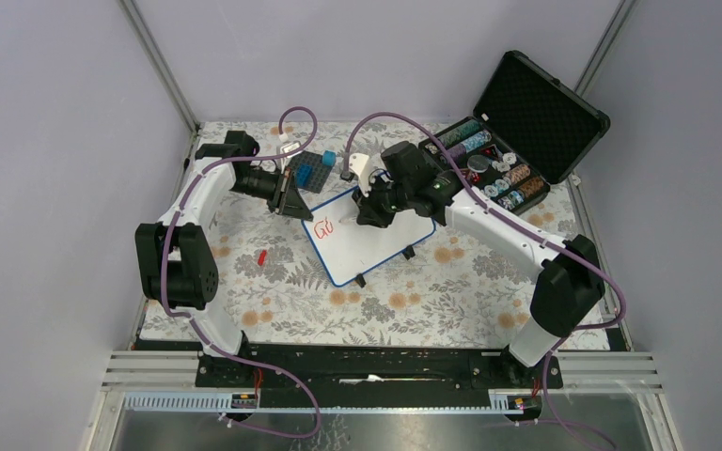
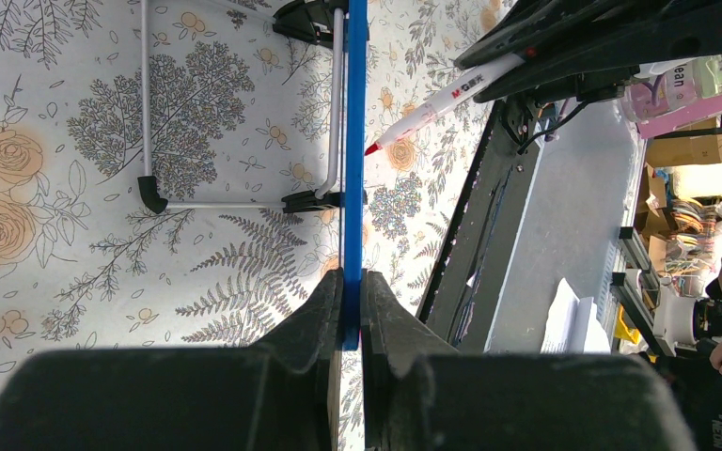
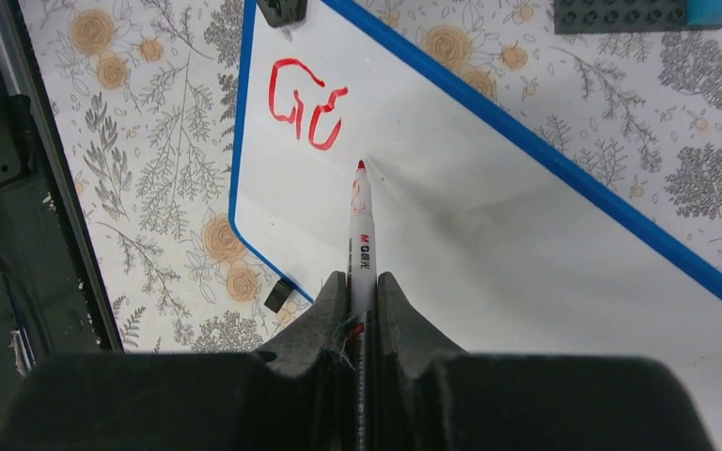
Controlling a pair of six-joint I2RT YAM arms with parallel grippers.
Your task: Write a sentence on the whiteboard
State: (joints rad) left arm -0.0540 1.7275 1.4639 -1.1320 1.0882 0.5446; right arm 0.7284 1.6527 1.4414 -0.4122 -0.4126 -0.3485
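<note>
The whiteboard (image 1: 367, 246) with a blue rim lies tilted on the floral table. Red letters reading roughly "Go" (image 3: 306, 117) stand near its left corner. My left gripper (image 1: 293, 202) is shut on the board's blue rim (image 2: 354, 188), seen edge-on in the left wrist view. My right gripper (image 1: 373, 218) is shut on a white marker (image 3: 361, 244) with a red tip. The tip sits on or just above the white surface, just to the right of the letters. The marker also shows in the left wrist view (image 2: 437, 101).
A red marker cap (image 1: 261, 256) lies on the table left of the board. A dark grey studded baseplate with a blue brick (image 1: 318, 171) sits behind the board. An open black case (image 1: 519, 122) of small parts stands at the back right.
</note>
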